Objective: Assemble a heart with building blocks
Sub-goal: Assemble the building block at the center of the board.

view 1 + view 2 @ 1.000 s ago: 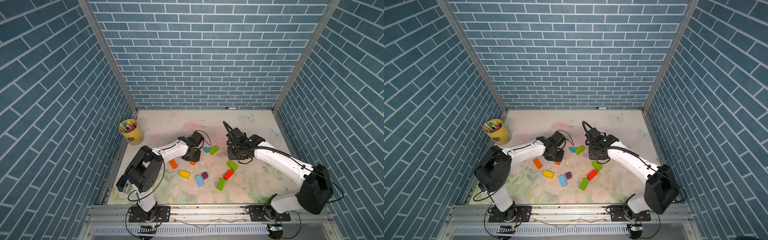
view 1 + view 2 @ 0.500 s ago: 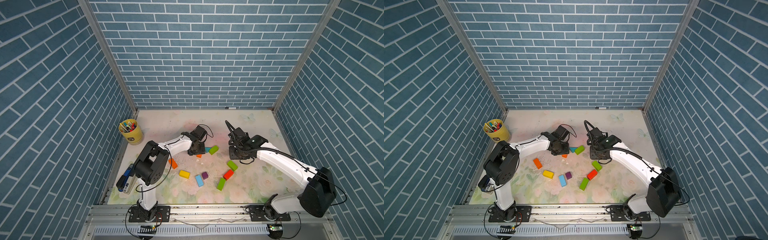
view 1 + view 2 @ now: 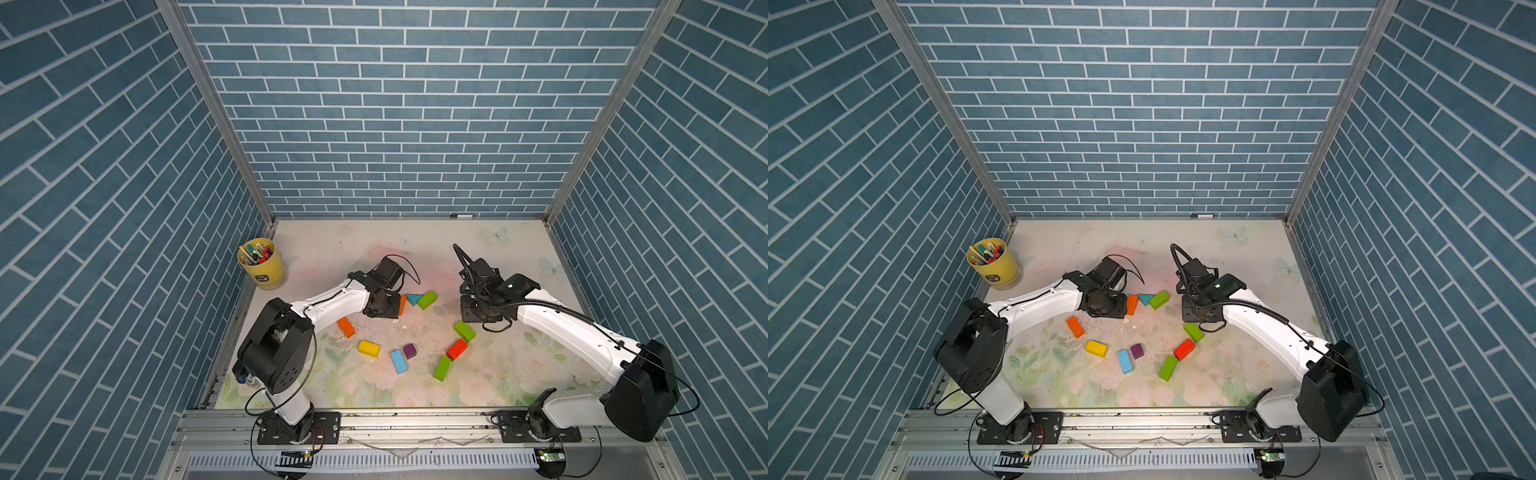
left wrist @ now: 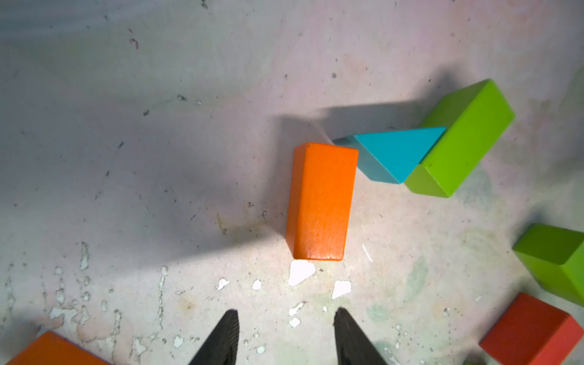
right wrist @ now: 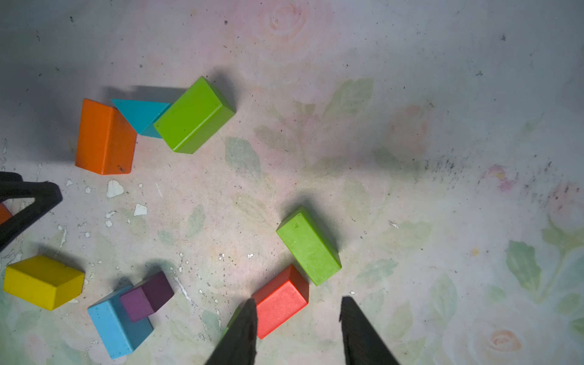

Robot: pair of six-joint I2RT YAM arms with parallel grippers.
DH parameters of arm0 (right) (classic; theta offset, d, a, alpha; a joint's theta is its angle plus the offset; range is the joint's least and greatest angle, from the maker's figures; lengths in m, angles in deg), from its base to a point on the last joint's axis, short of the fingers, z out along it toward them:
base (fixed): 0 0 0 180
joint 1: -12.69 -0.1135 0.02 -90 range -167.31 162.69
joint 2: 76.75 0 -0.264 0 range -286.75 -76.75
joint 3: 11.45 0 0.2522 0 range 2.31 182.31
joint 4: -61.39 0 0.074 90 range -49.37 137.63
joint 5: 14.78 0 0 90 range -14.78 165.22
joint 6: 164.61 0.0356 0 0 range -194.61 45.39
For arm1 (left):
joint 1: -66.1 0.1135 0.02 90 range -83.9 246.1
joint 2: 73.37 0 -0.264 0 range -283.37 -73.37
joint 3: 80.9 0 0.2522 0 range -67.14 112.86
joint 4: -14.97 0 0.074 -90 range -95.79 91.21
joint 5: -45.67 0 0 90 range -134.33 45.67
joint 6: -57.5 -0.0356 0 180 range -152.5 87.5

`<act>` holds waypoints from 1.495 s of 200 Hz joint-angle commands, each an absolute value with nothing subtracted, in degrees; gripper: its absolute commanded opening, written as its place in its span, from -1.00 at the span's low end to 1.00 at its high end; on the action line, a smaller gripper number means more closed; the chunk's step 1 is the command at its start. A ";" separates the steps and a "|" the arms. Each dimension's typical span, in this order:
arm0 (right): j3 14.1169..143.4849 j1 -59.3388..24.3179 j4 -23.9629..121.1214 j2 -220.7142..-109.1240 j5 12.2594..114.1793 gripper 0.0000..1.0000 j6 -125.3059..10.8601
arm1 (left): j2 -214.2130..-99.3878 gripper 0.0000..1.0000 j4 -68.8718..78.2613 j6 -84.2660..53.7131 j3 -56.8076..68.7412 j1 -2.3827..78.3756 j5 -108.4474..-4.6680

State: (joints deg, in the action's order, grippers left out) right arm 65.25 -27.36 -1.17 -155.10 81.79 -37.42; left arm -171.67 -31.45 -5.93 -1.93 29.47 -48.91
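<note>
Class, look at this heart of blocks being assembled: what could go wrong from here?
1. The open left gripper sits close to the orange brick, which touches the teal triangle; a nudge could shift both.
2. The right gripper hangs with one finger beside the red brick; lowering might knock it into the neighbouring green brick.

No legible txt; label on yellow cup (image 3: 266, 272) too blurry.

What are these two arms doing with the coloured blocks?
Two robot arms are arranging building blocks on a table into a heart outline. The left gripper hovers open and empty by an orange block touching the teal triangle, which a green brick also touches. The right gripper, open and empty too, hovers near a red brick. The outline has gaps.
</note>
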 commanded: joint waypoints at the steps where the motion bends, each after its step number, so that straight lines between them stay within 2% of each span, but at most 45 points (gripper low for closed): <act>1: 64.63 -27.21 -1.47 -154.67 82.05 -0.09 -36.72 | -175.02 0.05 -34.01 -11.60 -0.73 29.79 -49.49; 71: 64.14 -27.21 -2.07 -153.75 82.25 -0.09 -36.29 | -179.74 0.13 -32.92 -13.22 2.27 29.55 -50.30; 175: 64.27 -27.22 -2.99 -152.67 82.32 -0.10 -36.29 | -181.94 0.08 -31.56 -7.93 6.91 29.56 -46.08; 224: 64.72 -27.24 -3.45 -152.45 82.47 -0.10 -36.64 | -175.99 0.04 -32.00 -4.26 3.66 29.61 -46.62; 250: 64.43 -27.17 -3.10 -152.88 82.16 -0.10 -36.64 | -174.17 -0.05 -32.07 -4.94 1.51 30.07 -46.63; 277: 64.71 -27.29 -2.92 -153.39 81.90 -0.10 -36.64 | -176.45 -0.24 -31.40 -5.43 1.00 32.48 -48.46; 299: 64.97 -27.30 -3.09 -153.31 81.89 -0.10 -36.64 | -178.80 -0.29 -30.99 -5.49 2.47 33.40 -49.40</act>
State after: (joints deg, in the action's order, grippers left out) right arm 64.64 -27.36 -1.47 -153.72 81.63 -37.40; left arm -176.13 -30.84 -5.19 2.09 32.10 -48.23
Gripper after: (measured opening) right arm 0.450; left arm 0.361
